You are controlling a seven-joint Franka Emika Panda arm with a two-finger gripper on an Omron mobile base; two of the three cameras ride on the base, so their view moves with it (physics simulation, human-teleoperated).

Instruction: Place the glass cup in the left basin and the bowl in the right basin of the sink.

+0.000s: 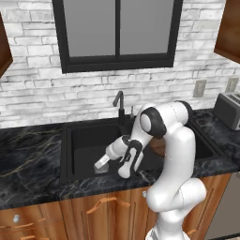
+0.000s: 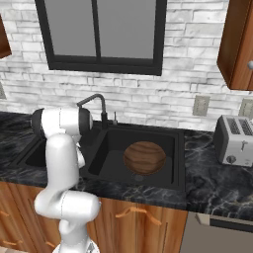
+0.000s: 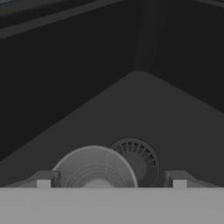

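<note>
Brown wooden bowl already sits in the right basin. At the hand view's bottom, the gripper spreads wide around the glass cup on the left basin floor, gripping nothing. Judged next: retreat upward without tipping it.

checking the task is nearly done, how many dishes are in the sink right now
2. The bowl lies in the right basin. The glass cup stands in the left basin beside the drain, between the open hand's fingers. More may be hidden behind the arm.
</note>
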